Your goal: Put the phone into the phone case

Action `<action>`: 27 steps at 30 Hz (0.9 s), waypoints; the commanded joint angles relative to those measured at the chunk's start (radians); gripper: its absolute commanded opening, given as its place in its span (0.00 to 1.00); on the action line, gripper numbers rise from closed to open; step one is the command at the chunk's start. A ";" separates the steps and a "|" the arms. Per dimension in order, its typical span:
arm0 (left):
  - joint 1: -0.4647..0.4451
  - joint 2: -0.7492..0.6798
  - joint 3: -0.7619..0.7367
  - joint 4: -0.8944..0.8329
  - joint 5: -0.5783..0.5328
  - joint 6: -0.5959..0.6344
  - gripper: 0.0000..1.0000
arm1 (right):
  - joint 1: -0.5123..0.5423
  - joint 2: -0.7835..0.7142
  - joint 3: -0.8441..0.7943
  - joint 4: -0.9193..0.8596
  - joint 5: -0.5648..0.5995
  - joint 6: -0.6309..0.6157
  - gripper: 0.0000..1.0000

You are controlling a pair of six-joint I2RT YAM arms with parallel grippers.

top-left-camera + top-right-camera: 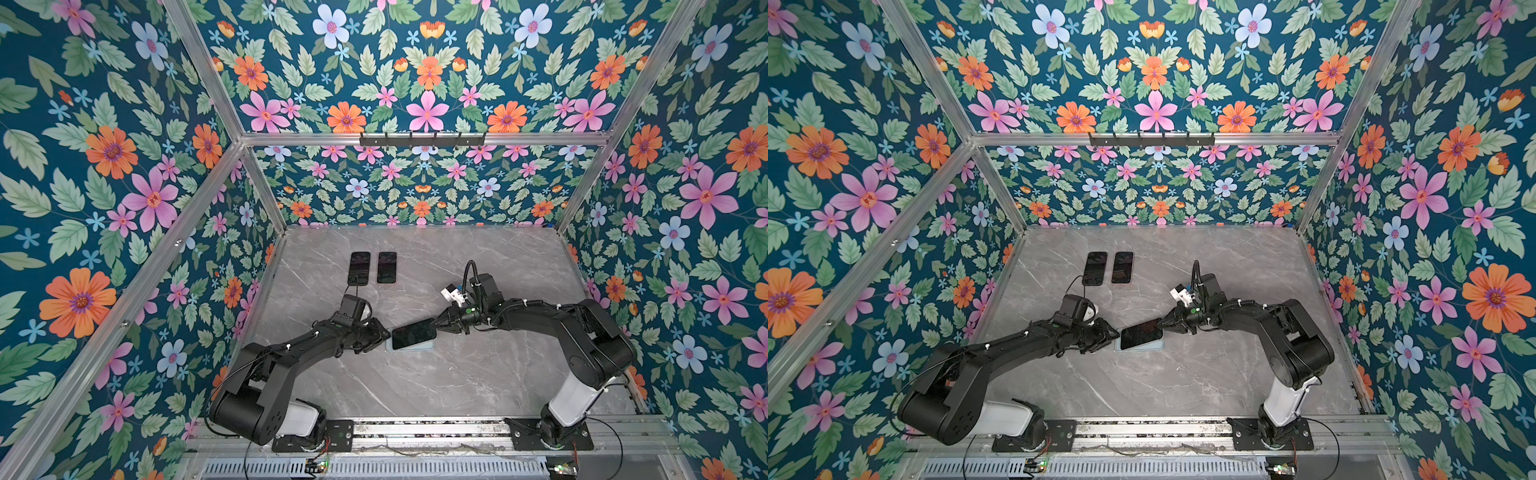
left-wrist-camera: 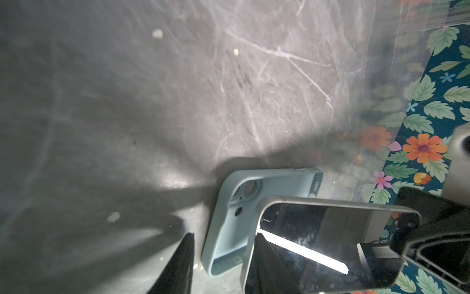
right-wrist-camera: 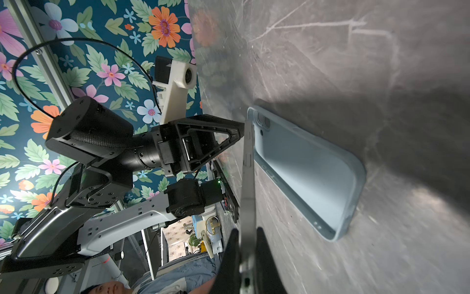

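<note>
Three dangers I can see from this position. First, the right gripper [image 1: 435,323] pinches the black-screened, grey-framed phone [image 1: 413,333] only by one short end, so the long body reaches out like a lever. If the far end presses on something, the phone may turn or slip between the pads. Second, the pale blue soft phone case [image 2: 229,221] lies loose, open side up, on the smooth grey marble table [image 1: 457,374], directly under the tilted phone. A push at an angle could slide the case away instead of seating the phone. Third, the left gripper [image 1: 383,335] stands with its fingers spread at the camera-hole end of the case, closing on nothing that I can see. One of its fingers lies in front of the screen, so it could be caught between phone and case wall, or block that corner from going down. Whether the far end of the phone touches the case, I cannot tell.

Counting: two arms with two grippers; one case; three phones in all. These are the held one and two dark flat ones at the back of the table, one spare phone [image 1: 359,268] just beside the other spare phone [image 1: 387,267], well apart from the work.
</note>
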 commanded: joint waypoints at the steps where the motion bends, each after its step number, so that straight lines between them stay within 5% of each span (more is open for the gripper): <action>1: 0.003 0.003 -0.009 0.051 0.025 -0.009 0.41 | 0.005 0.016 0.011 0.001 -0.009 -0.029 0.00; 27: 0.003 0.045 -0.027 0.101 0.048 -0.012 0.39 | 0.012 0.120 0.060 -0.049 0.032 -0.098 0.00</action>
